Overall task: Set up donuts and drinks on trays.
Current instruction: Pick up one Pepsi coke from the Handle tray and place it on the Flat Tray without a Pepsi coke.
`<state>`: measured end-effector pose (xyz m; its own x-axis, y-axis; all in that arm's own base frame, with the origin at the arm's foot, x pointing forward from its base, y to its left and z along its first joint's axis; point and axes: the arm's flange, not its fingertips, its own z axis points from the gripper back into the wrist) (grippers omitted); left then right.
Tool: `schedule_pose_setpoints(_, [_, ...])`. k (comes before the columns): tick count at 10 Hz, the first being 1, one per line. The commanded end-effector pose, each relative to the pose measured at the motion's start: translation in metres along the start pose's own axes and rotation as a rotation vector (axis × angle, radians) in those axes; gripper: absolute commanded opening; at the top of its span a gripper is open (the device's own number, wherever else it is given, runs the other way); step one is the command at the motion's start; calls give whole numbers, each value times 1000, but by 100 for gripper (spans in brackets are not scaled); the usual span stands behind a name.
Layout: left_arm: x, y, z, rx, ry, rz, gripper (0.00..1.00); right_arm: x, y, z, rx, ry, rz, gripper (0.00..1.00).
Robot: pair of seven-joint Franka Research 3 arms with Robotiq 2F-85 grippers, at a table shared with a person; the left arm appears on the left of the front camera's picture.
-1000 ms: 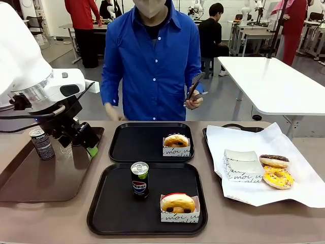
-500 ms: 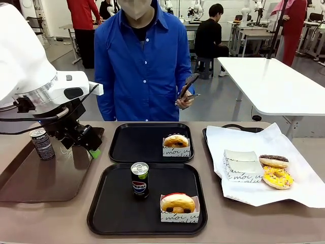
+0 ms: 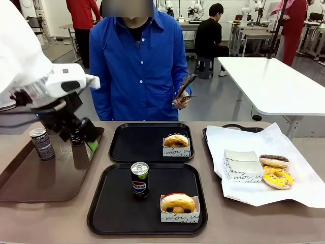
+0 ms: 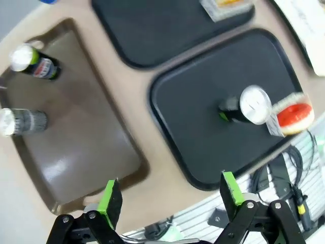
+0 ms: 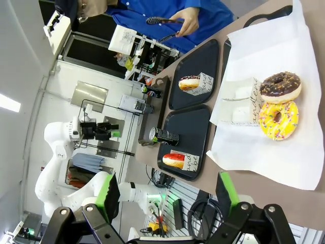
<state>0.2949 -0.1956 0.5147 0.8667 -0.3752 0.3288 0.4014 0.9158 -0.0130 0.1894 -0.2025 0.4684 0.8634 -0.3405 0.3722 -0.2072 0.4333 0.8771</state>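
1. The left end effector (image 4: 170, 195) hangs wide open over the brown tray (image 3: 35, 185) and holds nothing. The right end effector (image 5: 167, 195) is wide open and empty too.
2. A Pepsi can (image 4: 39, 65) and a grey can (image 3: 41, 143) stand on the brown tray. The near black tray (image 3: 111, 208) has a second Pepsi can (image 3: 139, 179) and a red boxed donut (image 3: 177, 206). The far black tray (image 3: 133, 145) has a brown boxed donut (image 3: 176, 143) but no drink, so I think it needs one.
3. A can is probably light, hard and smooth, and it tips easily. It is best to squeeze it around the middle, from the sides.
4. Since a second ago the left arm has gone up a little. The person's hand (image 3: 181, 103) with the tongs (image 3: 187, 84) has moved toward the robot's left. The cans and donuts have stayed put.
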Motion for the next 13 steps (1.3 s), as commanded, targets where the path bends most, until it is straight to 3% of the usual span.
schedule_pose_setpoints(1, [30,53,10,163,3,87,100,2,0,0,26,-18,15,100])
schedule_pose_setpoints(4, [87,153,11,205,99,338,100,2,0,0,26,-18,15,100])
schedule_pose_setpoints(6, [85,200,5,76,163,472,100,2,0,0,26,-18,15,100])
schedule_pose_setpoints(7, [81,209,7,-18,151,493,100,2,0,0,26,-18,15,100])
schedule_pose_setpoints(8, [75,194,17,-37,136,482,100,2,0,0,26,-18,15,100])
schedule_pose_setpoints(9, [82,215,-3,96,156,452,100,2,0,0,26,-18,15,100])
schedule_pose_setpoints(13, [82,215,-3,96,156,452,100,2,0,0,26,-18,15,100])
